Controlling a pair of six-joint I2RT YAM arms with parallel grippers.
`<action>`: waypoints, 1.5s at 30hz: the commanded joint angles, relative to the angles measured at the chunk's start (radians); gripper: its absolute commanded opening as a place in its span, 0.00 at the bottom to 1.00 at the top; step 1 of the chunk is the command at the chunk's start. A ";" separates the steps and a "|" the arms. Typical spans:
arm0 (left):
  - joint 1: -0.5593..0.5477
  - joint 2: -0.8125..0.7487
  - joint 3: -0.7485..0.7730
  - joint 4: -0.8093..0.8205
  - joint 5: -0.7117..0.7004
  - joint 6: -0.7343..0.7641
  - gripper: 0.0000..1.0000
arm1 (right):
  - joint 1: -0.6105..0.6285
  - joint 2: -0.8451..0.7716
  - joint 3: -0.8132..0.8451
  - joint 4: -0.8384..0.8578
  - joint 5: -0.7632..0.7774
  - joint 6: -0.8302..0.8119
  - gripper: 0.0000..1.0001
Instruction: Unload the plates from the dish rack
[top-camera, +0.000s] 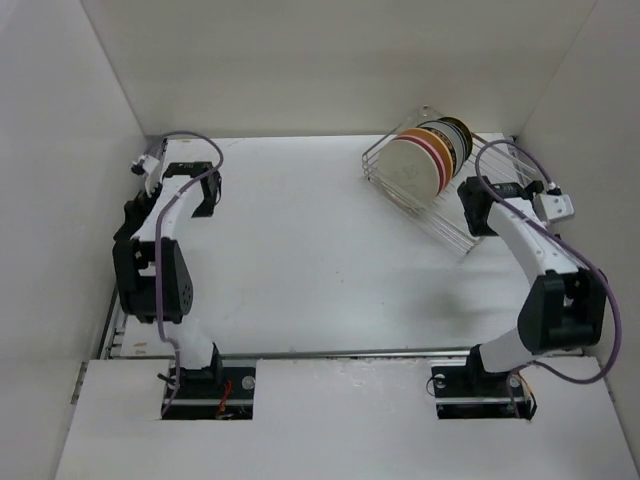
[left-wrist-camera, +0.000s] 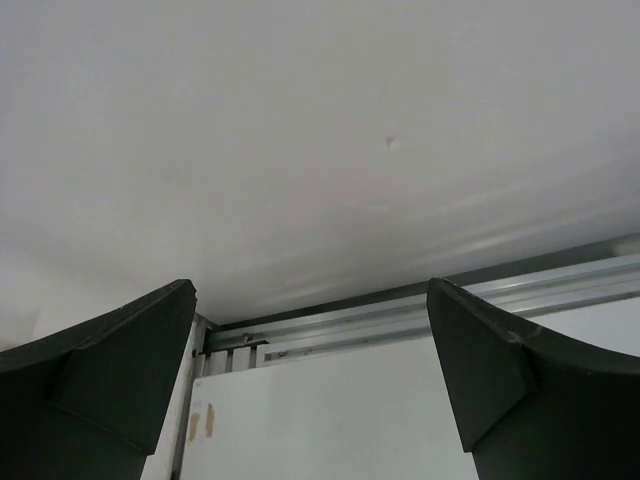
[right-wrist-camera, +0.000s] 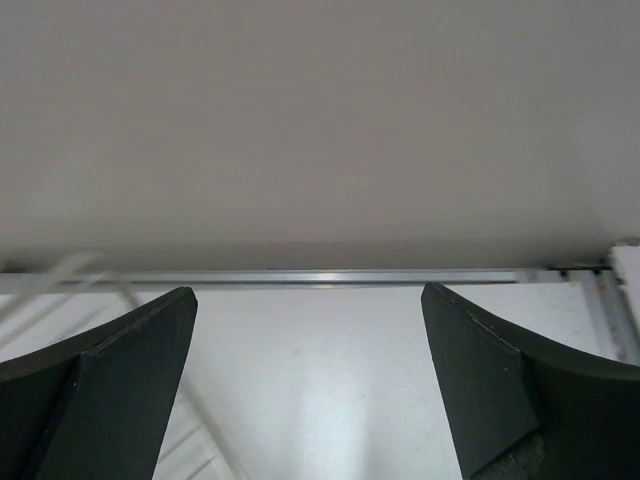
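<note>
1. One silver wire dish rack (top-camera: 452, 228) sits at the far right.
2. Five plates (top-camera: 412, 172) stand on edge inside it: cream at the left end, then pink, yellow-tan, teal-rimmed, dark.
3. The left gripper (left-wrist-camera: 310, 300) and right gripper (right-wrist-camera: 308, 300) are both spread wide.

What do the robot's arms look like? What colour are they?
The left arm and right arm are white with chunky black joints. A thin purple cable loops along each. The left gripper and right gripper each have two dark, wedge-shaped fingers.
</note>
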 joint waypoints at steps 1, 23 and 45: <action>-0.087 -0.156 0.149 -0.321 -0.174 0.103 1.00 | 0.082 -0.124 0.141 -0.051 0.091 -0.106 1.00; -0.391 -1.052 0.025 0.339 1.076 1.505 1.00 | 0.443 -0.453 0.220 0.900 -1.174 -1.578 1.00; -0.391 -0.900 -0.206 0.359 1.138 1.444 1.00 | 0.182 -0.114 0.386 0.998 -1.820 -1.520 1.00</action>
